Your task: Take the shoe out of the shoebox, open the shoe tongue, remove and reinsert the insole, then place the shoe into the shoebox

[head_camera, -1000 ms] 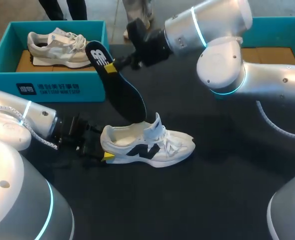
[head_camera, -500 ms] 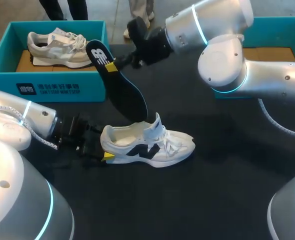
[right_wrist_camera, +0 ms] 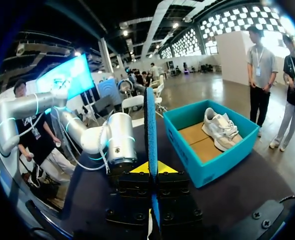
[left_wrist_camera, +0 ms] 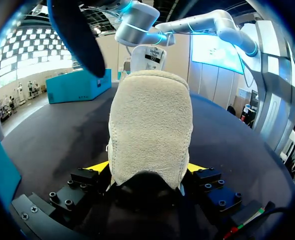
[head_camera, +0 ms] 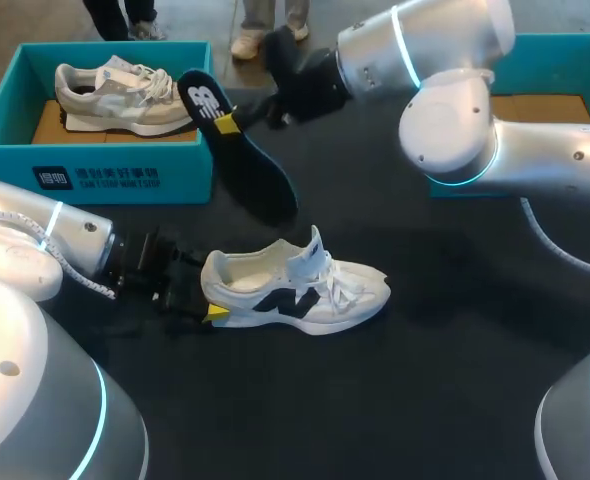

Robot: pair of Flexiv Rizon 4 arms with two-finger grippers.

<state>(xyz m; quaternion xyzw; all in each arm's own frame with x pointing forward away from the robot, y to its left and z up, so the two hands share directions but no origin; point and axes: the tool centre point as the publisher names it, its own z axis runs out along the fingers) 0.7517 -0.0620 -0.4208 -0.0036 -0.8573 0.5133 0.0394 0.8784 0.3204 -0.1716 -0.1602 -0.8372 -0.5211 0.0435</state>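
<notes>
Shoe (head_camera: 295, 290), the white one with dark marks on its side, lies on the dark table (head_camera: 425, 400) in the middle of the frame, out of any box, with its toe toward the right. The left gripper (head_camera: 210, 300) comes in from the left and is closed on the shoe's heel; the left wrist view shows a yellow tip pressing each side of the fuzzy heel. From above only one of these yellow tips shows, since the heel hides the other. The dark insole (head_camera: 243, 165) is out of the shoe. It hangs tilted above and a bit left of the shoe, and the right gripper (head_camera: 232, 121) pinches it near its upper end. In the right wrist view the insole stands edge-on between the two fingers. I cannot tell if its low end touches the table. The blue shoebox (head_camera: 95, 175) sits in the upper left of the frame, and a second shoe (head_camera: 125, 85) lies in it on brown card. Another blue box (head_camera: 565, 42) sits in the upper right. The right arm (head_camera: 455, 90) covers much of it, so only some brown card inside shows.
</notes>
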